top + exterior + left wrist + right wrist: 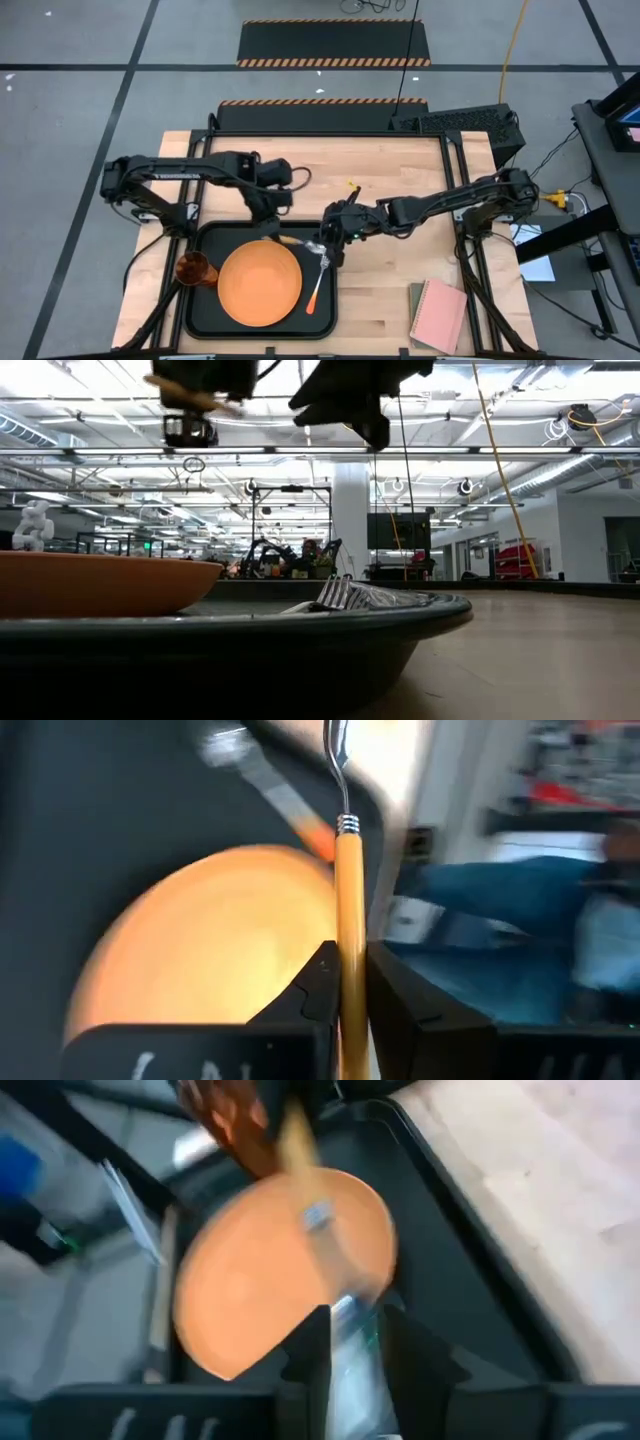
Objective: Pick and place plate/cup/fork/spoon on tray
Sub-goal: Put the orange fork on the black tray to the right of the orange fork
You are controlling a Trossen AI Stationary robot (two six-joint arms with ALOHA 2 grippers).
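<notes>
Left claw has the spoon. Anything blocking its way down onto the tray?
Yes. The right claw sits at the spoon's bowl end, by the left claw. Beneath, the plate fills the tray's middle, with the fork right of it and the cup left.

Two dark, slim, jointed arms, white lettering along the left arm point(185, 170), black cables looping off the right arm point(470, 200), blocky black fingers point(310, 995).

I see a pale wood bench point(400, 170), a smooth matt orange plate point(259, 283) on a black plastic tray point(205, 310), and shiny metal on the spoon point(345, 870).
</notes>
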